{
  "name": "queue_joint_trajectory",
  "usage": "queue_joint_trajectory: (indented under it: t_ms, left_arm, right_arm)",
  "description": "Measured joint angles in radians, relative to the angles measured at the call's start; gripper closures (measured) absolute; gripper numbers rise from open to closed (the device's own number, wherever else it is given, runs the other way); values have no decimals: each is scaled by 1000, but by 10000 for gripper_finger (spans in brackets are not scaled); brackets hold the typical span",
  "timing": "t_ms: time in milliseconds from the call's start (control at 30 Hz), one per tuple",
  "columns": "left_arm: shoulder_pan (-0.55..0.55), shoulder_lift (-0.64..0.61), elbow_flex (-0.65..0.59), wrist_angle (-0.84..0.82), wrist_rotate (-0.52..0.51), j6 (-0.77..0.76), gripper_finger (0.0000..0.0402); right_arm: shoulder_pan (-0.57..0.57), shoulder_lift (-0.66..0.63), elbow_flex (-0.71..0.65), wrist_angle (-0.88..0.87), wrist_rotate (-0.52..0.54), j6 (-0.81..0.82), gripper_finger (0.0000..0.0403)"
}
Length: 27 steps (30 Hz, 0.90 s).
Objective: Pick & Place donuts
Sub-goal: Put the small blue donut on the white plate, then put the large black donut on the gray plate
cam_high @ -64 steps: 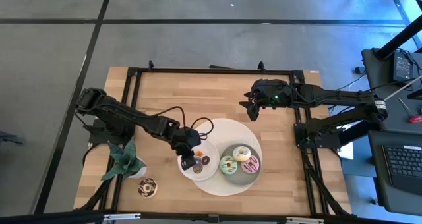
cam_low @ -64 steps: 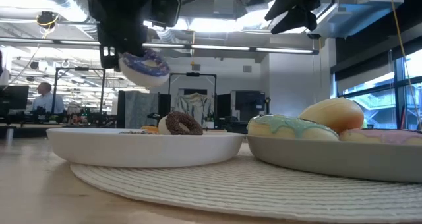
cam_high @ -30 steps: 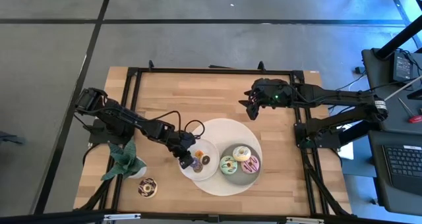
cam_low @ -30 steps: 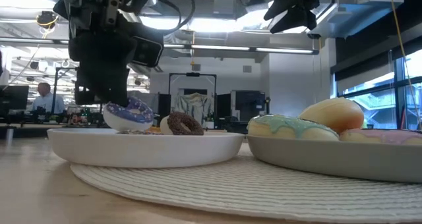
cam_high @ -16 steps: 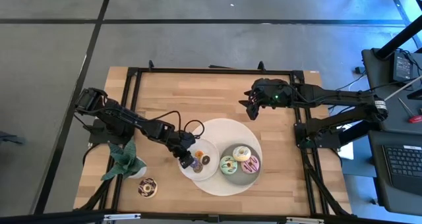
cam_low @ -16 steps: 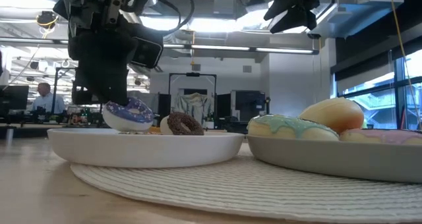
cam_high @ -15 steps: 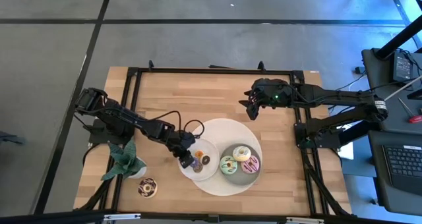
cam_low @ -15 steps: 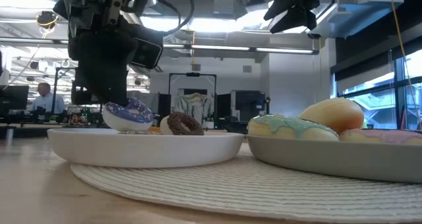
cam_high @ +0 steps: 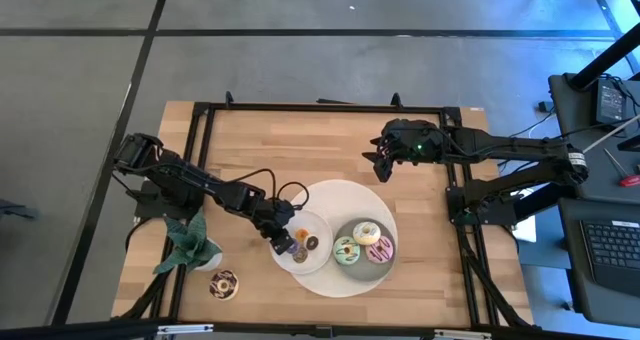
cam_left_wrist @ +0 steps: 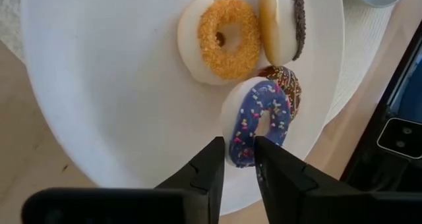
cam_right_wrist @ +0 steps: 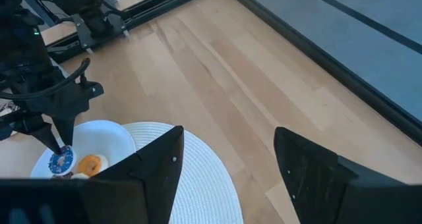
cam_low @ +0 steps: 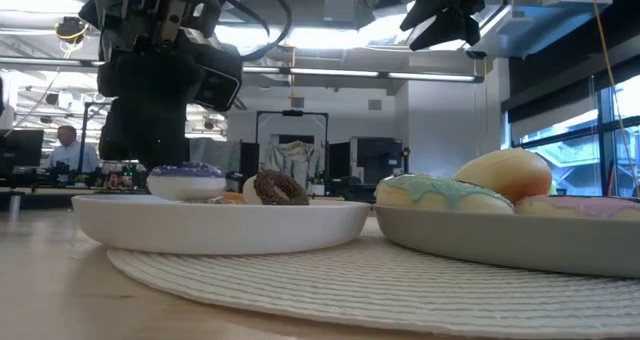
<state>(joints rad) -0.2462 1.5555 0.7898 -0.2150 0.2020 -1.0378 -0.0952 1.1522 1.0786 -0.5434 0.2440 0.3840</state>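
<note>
While the right gripper (cam_high: 378,164) hangs released, the left gripper (cam_left_wrist: 239,159) lets go of the purple donut (cam_left_wrist: 258,120) on the white plate (cam_left_wrist: 119,99).

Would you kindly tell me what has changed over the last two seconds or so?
The left claw lowered the purple sprinkled donut from mid-air onto the white plate, where it now lies flat beside the brown mini donut; the fingers still flank its edge. The right claw, grey plate and its donuts stayed put.
</note>
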Motion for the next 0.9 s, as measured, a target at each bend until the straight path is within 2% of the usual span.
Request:
queue_joint_trajectory:
  t_ms: [267, 500, 733, 900]
  left_arm:
    - [1, 0, 0, -16, 0, 1, 302]
    - [22, 0, 0, -116, 0, -23, 306]
    - [44, -37, -1, -135, -3, -5, 307]
    - [52, -130, -1, -131, -101, 12, 302]
  right_arm:
    - [0, 0, 0, 0, 0, -15, 166]
    - [0, 0, 0, 0, 0, -26, 166]
    - [0, 0, 0, -2, 0, -30, 166]
    - [0, 0, 0, -2, 0, -58, 166]
